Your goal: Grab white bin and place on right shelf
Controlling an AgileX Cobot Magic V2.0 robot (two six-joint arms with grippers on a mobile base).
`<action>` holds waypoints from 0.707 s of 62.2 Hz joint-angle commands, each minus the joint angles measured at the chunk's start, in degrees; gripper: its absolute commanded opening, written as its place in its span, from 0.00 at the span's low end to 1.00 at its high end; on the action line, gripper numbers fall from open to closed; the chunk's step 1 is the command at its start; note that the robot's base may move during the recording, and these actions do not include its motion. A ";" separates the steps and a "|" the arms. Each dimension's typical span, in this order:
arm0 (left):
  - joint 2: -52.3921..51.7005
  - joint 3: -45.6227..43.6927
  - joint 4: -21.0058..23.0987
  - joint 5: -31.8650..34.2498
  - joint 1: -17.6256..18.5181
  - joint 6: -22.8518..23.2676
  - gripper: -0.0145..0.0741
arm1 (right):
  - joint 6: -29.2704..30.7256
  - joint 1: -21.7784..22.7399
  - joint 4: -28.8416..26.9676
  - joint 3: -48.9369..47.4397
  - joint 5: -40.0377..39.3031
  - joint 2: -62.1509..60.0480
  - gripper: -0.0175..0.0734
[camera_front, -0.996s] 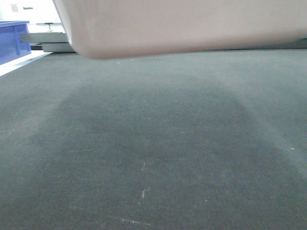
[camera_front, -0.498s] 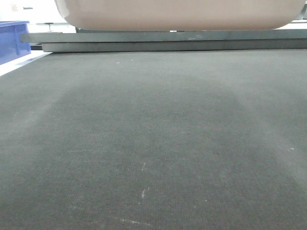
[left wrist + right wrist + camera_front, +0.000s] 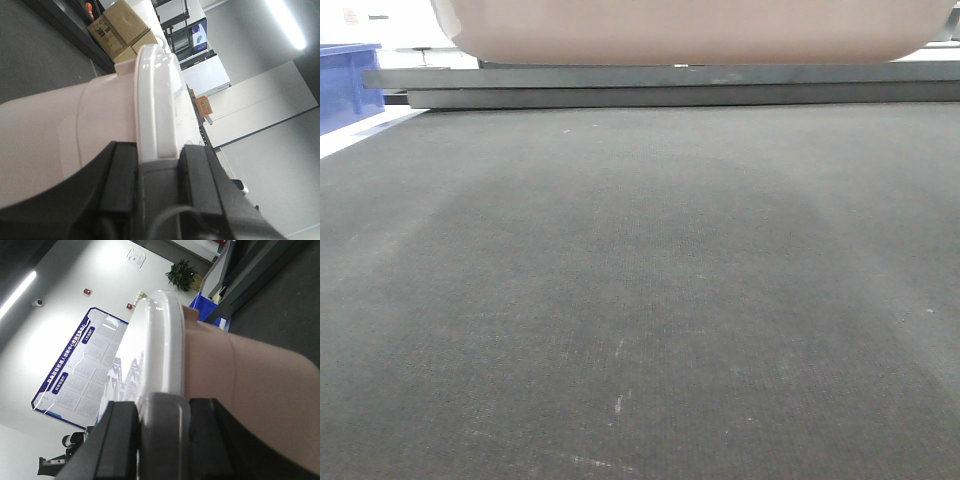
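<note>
- I am holding the white bin clear of the dark surface; its underside is hanging at the top of the front view.
- The left end effector is pinching the rim of the lid at one end, and the right end effector is pinching the opposite end.
- I am treating this as the carry, so I am planning to move both arms level and in step. A tilt could slip the glossy lid.
- I am holding still, away from the blue bin. The right shelf is not showing clearly, and I am not approaching it yet.
</note>
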State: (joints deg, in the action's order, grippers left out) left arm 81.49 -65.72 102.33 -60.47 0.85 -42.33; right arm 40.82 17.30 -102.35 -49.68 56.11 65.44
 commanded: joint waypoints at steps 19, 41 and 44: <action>-1.99 -2.06 7.18 -14.04 2.44 -0.03 0.02 | 0.27 -1.96 -5.60 -2.47 14.44 -2.04 0.27; -1.99 -2.06 7.18 -14.04 2.44 -0.03 0.02 | 0.27 -1.96 -5.60 -2.47 14.44 -2.04 0.27; -1.99 -2.06 7.18 -14.04 2.44 -0.03 0.02 | 0.27 -1.96 -5.60 -2.47 14.29 -2.04 0.27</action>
State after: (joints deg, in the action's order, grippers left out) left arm 81.49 -65.72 102.43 -60.47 0.85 -42.33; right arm 40.82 17.30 -102.25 -49.68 56.11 65.44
